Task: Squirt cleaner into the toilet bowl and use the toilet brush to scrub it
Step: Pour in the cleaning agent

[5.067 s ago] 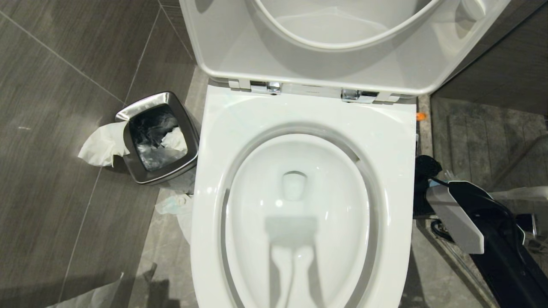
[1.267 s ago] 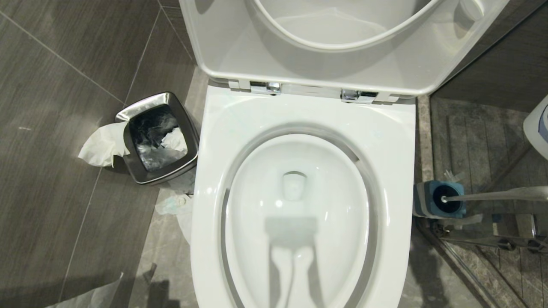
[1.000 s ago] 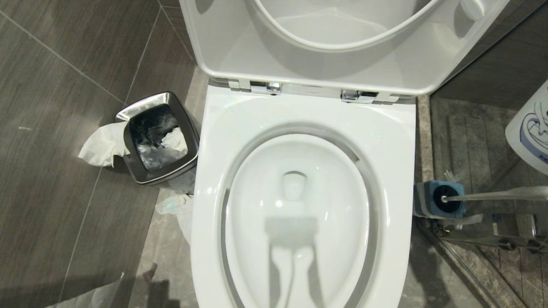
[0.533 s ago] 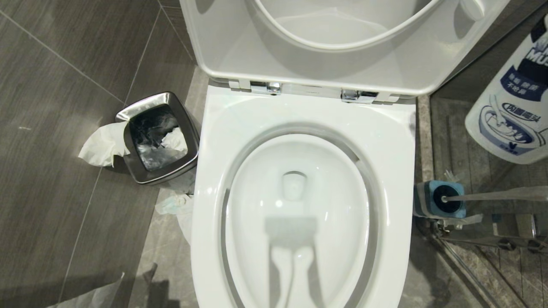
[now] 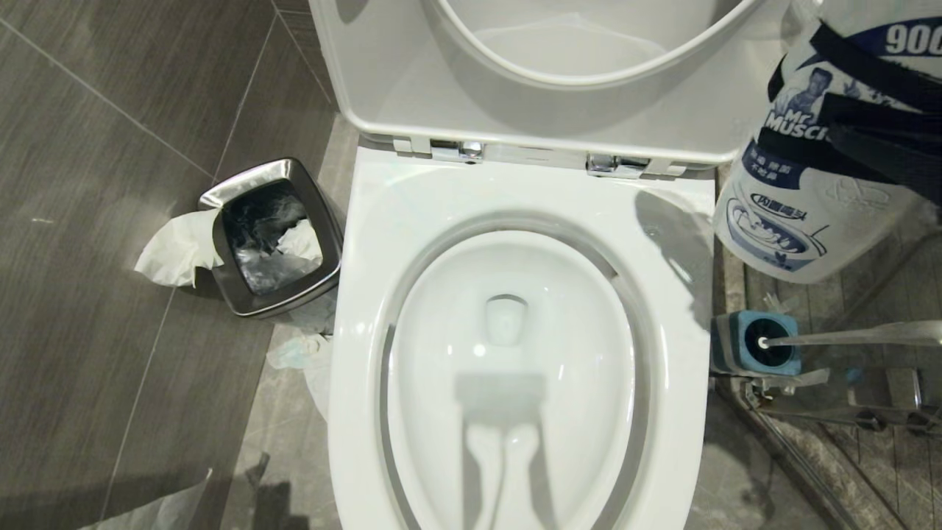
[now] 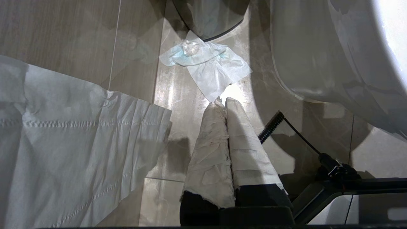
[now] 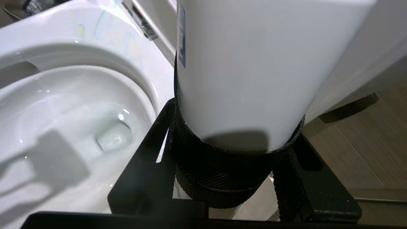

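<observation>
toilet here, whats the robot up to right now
The right gripper holds a white cleaner bottle in its jaws, up beside the toilet bowl near the right of the raised lid. The water in the bowl looks untinted. The toilet brush sits in its blue-topped holder on the floor. The left gripper hangs shut over the floor, holding nothing.

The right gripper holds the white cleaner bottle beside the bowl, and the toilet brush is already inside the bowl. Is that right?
Not quite: the toilet brush stands in its blue-topped holder beside the toilet bowl, per the head view. The right gripper does hold the cleaner bottle.
</observation>
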Tool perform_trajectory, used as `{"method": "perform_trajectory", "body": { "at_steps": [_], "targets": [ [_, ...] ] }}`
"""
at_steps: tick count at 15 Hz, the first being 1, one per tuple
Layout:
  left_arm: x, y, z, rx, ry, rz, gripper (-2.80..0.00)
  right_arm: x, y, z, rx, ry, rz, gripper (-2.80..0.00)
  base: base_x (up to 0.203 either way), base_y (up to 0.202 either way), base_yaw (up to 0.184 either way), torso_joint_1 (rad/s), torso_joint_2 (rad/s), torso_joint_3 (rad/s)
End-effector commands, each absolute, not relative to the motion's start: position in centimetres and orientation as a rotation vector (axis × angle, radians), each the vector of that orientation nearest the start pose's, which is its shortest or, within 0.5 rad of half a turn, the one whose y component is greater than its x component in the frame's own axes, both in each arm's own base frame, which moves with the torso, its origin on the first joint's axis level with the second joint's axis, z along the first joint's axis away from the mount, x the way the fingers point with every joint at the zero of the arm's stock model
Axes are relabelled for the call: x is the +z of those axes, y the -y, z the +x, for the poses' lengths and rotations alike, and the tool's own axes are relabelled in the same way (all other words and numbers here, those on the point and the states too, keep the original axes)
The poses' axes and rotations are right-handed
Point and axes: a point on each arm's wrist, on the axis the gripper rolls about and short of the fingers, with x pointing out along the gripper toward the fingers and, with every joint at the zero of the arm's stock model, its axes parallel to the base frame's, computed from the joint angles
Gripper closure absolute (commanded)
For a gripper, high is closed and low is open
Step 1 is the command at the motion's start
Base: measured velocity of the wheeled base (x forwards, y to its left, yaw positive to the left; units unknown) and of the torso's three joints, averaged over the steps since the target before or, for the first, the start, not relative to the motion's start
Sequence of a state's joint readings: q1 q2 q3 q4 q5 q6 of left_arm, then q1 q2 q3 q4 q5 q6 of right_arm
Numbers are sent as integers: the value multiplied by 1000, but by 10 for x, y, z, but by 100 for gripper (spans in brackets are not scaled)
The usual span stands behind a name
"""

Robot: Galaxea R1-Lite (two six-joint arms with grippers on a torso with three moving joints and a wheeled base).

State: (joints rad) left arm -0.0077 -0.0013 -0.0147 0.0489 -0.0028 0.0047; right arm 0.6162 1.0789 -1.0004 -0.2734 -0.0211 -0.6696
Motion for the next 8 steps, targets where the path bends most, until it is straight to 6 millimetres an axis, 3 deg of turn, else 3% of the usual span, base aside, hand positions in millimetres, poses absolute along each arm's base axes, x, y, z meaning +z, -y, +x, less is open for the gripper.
{"method": "perform_trajectory", "body": {
  "at_steps": [1, 8],
  "targets": [
    [75, 0, -24, -11, -33, 5, 0, 345, -88, 120, 526, 371, -600, 0, 0, 0, 0, 0, 0, 0],
    [75, 0, -24, -11, -34, 5, 0, 355, -88, 117, 525, 406, -588, 0, 0, 0, 0, 0, 0, 0]
  ]
}}
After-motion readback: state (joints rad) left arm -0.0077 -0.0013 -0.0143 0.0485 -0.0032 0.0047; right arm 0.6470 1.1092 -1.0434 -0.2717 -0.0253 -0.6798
